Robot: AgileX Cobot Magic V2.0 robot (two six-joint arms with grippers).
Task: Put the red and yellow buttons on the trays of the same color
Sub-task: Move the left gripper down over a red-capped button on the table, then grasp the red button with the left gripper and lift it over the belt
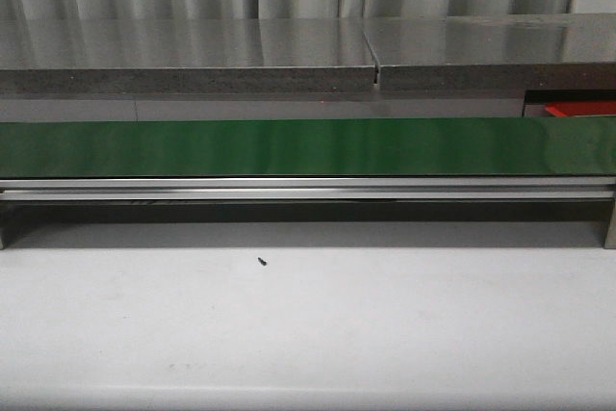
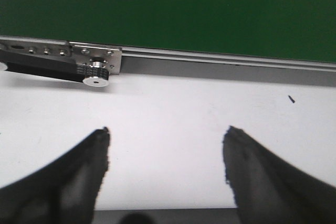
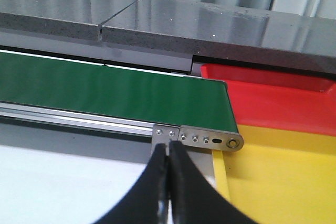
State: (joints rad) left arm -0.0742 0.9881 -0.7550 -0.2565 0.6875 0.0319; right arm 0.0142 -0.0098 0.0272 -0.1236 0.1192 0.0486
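Buttons were nowhere in my three views, so I could only judge how they would handle: I expected small, light, rigid plastic pieces, probably smooth enough to slip, best pinched across the rim from above with a gentle squeeze. Their facing and long axis I could not tell, since none was visible; a round one would have no long axis to speak of. The belt [image 1: 308, 147] ran green and bare from side to side across my front view, its long axis crosswise to the way the rig faces, with a grey counter [image 1: 192, 55] behind it and the white table [image 1: 308, 334] in front, where only a tiny dark speck [image 1: 262, 260] lay. In the right wrist view the red tray [image 3: 273, 103] sat past the belt's end and the yellow tray [image 3: 278, 177] just beside it, touching along one edge; both looked bare in the part I could see. A strip of the red tray also showed at the far right in front. The left gripper [image 2: 166, 150] hovered over the table near the belt's roller [image 2: 96, 73], its fingers spread wide with nothing between them. The right gripper [image 3: 168, 182] had its fingers pressed together, holding nothing, near the belt's end bracket [image 3: 210, 140].
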